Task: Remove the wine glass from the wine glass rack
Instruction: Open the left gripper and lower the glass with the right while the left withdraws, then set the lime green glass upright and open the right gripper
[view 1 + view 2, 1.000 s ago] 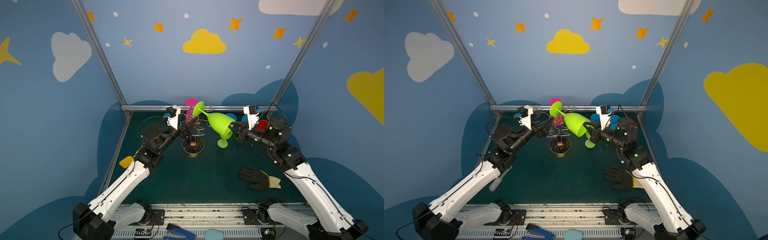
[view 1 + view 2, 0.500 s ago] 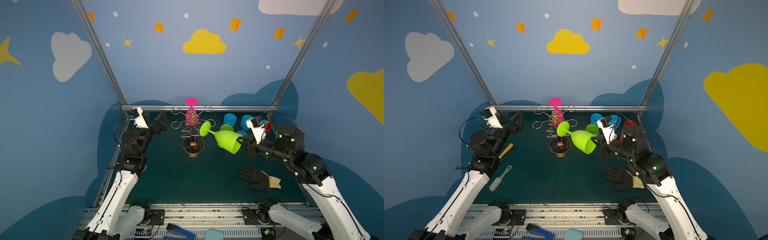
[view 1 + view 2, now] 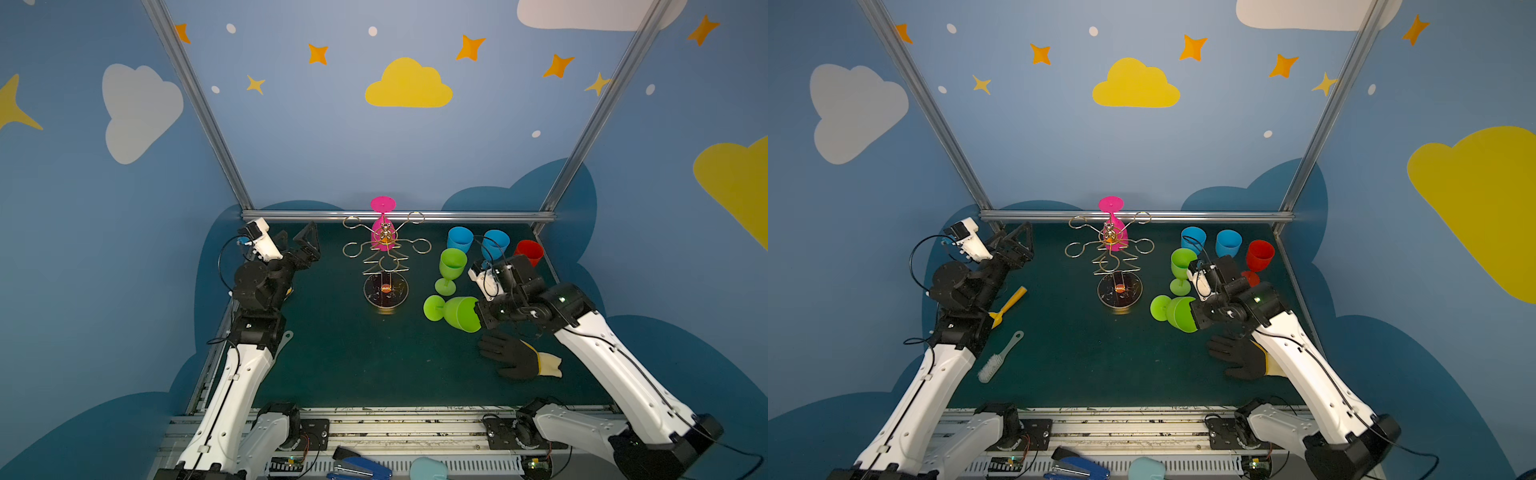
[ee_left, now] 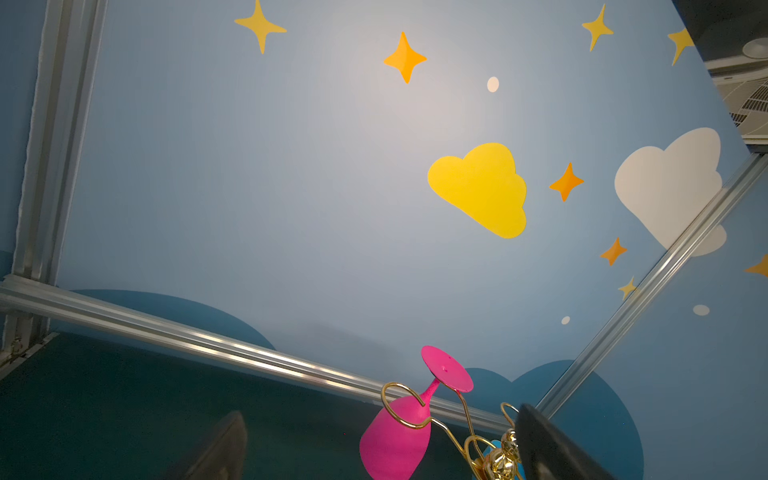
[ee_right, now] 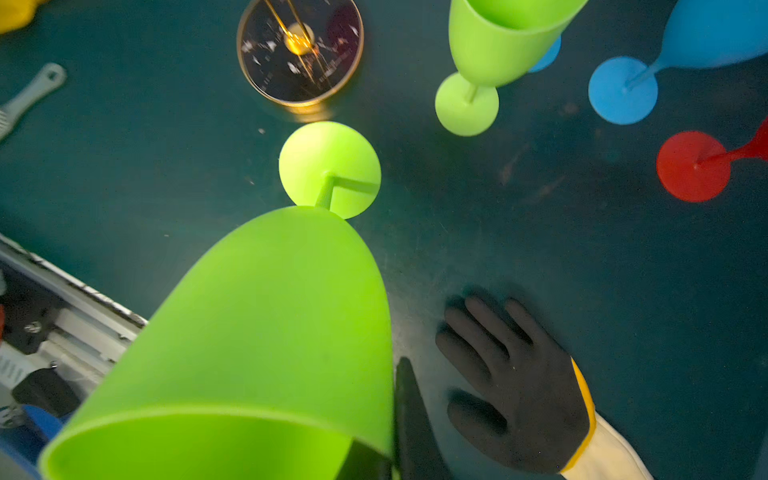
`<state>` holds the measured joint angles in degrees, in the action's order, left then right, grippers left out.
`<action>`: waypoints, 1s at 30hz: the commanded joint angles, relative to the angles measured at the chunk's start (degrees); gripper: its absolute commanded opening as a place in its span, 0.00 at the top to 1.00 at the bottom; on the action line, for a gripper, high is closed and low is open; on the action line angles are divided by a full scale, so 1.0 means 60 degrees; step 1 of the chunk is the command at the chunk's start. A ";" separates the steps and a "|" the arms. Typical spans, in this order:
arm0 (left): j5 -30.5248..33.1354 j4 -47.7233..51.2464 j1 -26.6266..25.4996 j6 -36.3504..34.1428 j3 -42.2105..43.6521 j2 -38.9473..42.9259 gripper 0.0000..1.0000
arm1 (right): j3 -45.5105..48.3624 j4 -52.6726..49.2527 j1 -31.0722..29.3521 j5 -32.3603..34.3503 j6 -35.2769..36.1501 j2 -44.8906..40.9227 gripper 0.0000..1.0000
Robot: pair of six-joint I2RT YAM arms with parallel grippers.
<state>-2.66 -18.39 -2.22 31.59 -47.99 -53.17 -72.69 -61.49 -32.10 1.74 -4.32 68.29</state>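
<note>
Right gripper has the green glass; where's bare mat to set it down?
Widest bare mat: in front of the rack base, between the glove and the brush. Also left of the rack base. Crowded: back right, around the standing green glass, blue glasses and red glass.

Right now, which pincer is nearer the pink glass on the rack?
Left. The left pincer, open, is left of the pink glass; the right pincer is farther, front right, gripping a green glass.
</note>
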 commanded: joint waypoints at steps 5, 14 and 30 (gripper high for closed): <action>-0.0157 0.0191 0.0184 0.0059 0.0068 0.0343 0.01 | -0.0384 -0.0210 -0.0034 0.1026 -0.0386 0.1566 1.00; -0.0197 0.0373 0.0307 0.0030 0.0067 0.0438 0.01 | -0.2342 -0.1700 0.0045 0.0967 -0.0965 0.4124 1.00; -0.0130 0.0529 0.0454 0.0099 -0.0120 0.0182 0.01 | -0.2527 -0.0791 0.0203 0.0155 -0.0846 0.4070 0.60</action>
<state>-3.22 -15.46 0.12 31.79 -47.88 -51.20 -86.28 -66.74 -31.57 4.32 -9.13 95.11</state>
